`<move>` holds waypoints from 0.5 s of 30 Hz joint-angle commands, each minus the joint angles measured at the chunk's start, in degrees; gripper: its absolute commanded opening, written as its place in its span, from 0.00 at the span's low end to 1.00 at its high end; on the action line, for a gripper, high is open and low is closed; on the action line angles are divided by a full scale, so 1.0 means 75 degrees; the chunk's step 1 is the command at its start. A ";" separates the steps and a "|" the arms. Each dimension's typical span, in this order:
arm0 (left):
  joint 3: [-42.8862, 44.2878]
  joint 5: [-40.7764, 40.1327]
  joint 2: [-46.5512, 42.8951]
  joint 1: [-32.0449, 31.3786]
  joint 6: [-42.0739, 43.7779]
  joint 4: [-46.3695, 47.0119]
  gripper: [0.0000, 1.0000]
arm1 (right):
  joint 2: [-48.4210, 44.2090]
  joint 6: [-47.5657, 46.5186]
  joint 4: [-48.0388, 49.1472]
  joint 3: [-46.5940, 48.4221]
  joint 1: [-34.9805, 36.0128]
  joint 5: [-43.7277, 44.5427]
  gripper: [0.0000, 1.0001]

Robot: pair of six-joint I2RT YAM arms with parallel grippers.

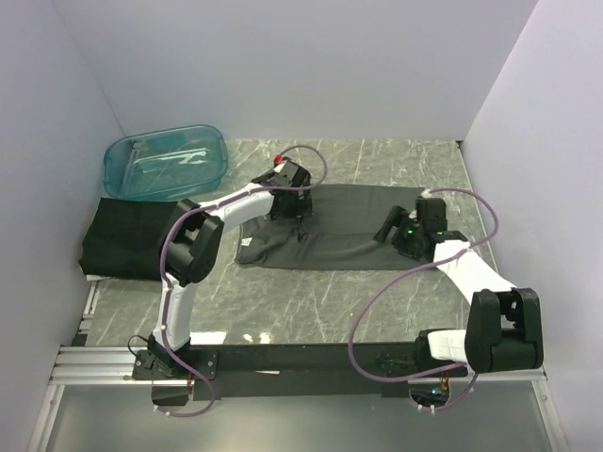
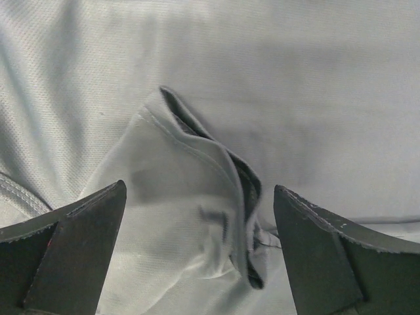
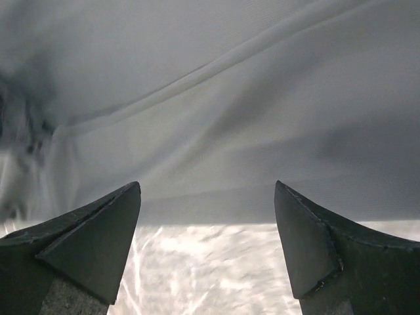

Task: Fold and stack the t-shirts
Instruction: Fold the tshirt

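**A:** Where's the shirt?

**B:** The dark t-shirt (image 1: 330, 226) lies spread across the middle of the desk (image 1: 377, 292), and it looks partly folded lengthwise. A dark folded pile (image 1: 122, 240) sits at the left edge, just in front of the teal tub (image 1: 188, 179).

**A:** And the fingers?

**B:** The left fingers (image 2: 72, 236) are wide apart and hold nothing. They straddle a puckered sleeve flap (image 2: 190, 197) near the shirt's far left end. The right fingers (image 3: 315, 243) are just as wide and empty, over the shirt's right half, near its long front edge, with bare desk showing below it.

**A:** So how should they grip it?

**B:** I'd say go low, until the tips meet the desk, so each pinch takes every layer. Take the flap by its stitched edge, not its bulge. Then close and lift both hands together, keeping the cloth taut so the fold lands straight.
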 commanded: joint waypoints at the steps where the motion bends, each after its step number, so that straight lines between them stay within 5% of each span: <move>1: -0.0389 0.0428 -0.0704 0.0368 -0.0306 0.0724 1.00 | -0.0324 -0.0338 0.0093 0.0471 0.1016 -0.0172 0.88; 8: -0.1011 0.0782 -0.0857 0.1083 -0.0459 0.1197 0.86 | 0.0670 -0.0513 0.0899 0.1582 0.2973 -0.0545 0.86; 15: -0.1105 0.0666 -0.0974 0.1212 -0.0154 0.1326 0.84 | 0.2696 -0.0678 0.1453 0.3130 0.3713 -0.0862 0.80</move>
